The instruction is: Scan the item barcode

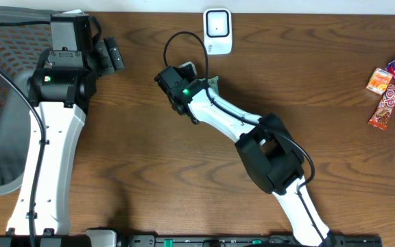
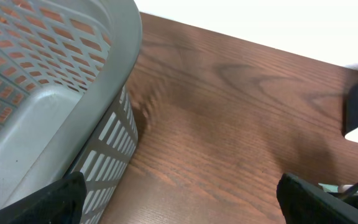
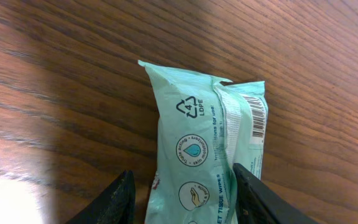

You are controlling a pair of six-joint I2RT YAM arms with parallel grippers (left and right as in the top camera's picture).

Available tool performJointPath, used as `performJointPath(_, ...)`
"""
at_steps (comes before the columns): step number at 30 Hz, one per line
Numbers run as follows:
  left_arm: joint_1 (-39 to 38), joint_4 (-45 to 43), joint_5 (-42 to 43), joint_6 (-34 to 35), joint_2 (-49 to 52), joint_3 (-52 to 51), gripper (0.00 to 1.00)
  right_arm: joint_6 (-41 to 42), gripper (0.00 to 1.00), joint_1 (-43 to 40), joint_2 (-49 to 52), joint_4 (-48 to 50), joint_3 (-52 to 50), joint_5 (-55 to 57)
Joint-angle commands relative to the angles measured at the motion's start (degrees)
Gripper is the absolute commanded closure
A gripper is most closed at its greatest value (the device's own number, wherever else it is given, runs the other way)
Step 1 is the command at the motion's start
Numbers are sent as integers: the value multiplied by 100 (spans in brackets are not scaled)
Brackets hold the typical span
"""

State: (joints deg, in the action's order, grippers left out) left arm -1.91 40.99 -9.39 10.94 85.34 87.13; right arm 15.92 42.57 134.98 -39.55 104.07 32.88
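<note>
Mint-green wipes pack (image 3: 197, 143) lies under my right gripper (image 3: 182, 183) near the scanner (image 1: 218, 31), its barcode (image 3: 258, 115) seemingly not yet scanned, my left gripper (image 2: 179, 186) wide open.

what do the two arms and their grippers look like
Both the left arm and right arm have white link shells and black joint housings, each with a small green light. Thin black cables run along them; one loops above the right wrist. The left gripper and right gripper are black.
</note>
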Motion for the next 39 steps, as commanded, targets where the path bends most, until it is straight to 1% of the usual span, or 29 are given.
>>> performJointPath(1, 28, 15, -72, 74, 39, 9, 2, -15, 55, 13, 98, -13, 15, 173)
performJointPath(3, 28, 15, -72, 74, 39, 9, 2, -15, 56, -2, 111, -50, 11, 170)
performJointPath(6, 28, 15, -72, 74, 39, 9, 2, -15, 61, -76, 111, -48, -61, 168)
performJointPath(10, 28, 15, -72, 74, 39, 9, 2, -11, 69, -227, 111, -48, -227, 74)
performJointPath(15, 28, 15, -72, 74, 39, 9, 2, -11, 71, -437, 111, -50, -396, -345)
performJointPath(18, 28, 15, -72, 74, 39, 9, 2, -11, 79, -564, 111, -52, -415, -754)
performJointPath(20, 28, 15, -72, 74, 39, 9, 2, -13, 87, -654, 103, -55, -387, -1147)
performJointPath(21, 28, 15, -72, 74, 39, 9, 2, -11, 92, -713, 87, -70, -358, -1445)
performJointPath(22, 28, 15, -72, 74, 39, 9, 2, -11, 99, -776, 63, -85, -326, -1762)
performJointPath(27, 28, 15, -72, 74, 39, 9, 2, -39, 99, -1344, -227, -138, -118, -4039)
performJointPath(31, 28, 15, -72, 74, 39, 9, 2, -282, 99, -2039, -553, -131, -101, -6299)
performJointPath(34, 28, 15, -72, 74, 39, 9, 2, -431, 99, -2570, -605, -136, -101, -7910)
performJointPath(38, 28, 15, -72, 74, 39, 9, 2, -704, 99, -3182, -568, -188, -208, -9396)
performJointPath(39, 28, 15, -72, 74, 39, 9, 2, -704, 99, -3283, -555, -199, -245, -9576)
